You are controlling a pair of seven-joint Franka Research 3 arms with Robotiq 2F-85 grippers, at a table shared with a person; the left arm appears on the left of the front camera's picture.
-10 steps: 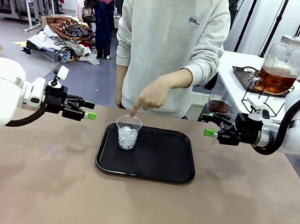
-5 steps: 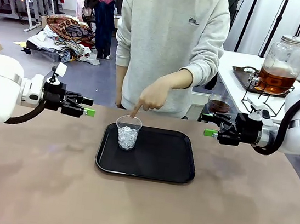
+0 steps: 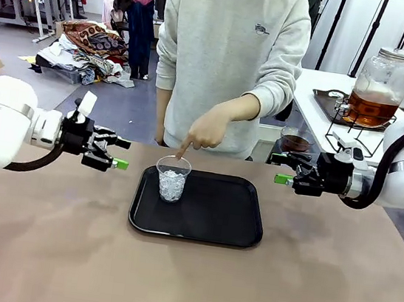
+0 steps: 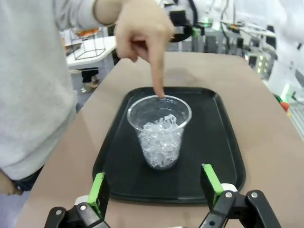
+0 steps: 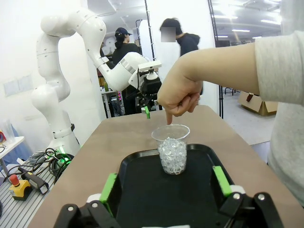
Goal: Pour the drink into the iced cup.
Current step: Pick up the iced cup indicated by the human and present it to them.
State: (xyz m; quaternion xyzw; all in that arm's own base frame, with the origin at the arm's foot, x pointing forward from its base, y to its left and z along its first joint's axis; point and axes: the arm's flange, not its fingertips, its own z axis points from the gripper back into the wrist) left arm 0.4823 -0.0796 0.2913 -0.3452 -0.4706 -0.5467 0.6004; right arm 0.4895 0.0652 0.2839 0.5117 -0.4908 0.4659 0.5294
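Nothing is poured yet: only ice is seen in the iced cup [image 3: 172,180], on the left side of the black tray [image 3: 216,212]. The drink [image 3: 370,108] is kept in its jar [image 3: 385,71] on a side table [image 3: 317,83], well apart. Left gripper [image 3: 121,154] and right gripper [image 3: 280,167] are spread wide, empty. No writing can be read

Clear plastic cup [image 3: 172,178], probably plastic tray [image 3: 216,214]
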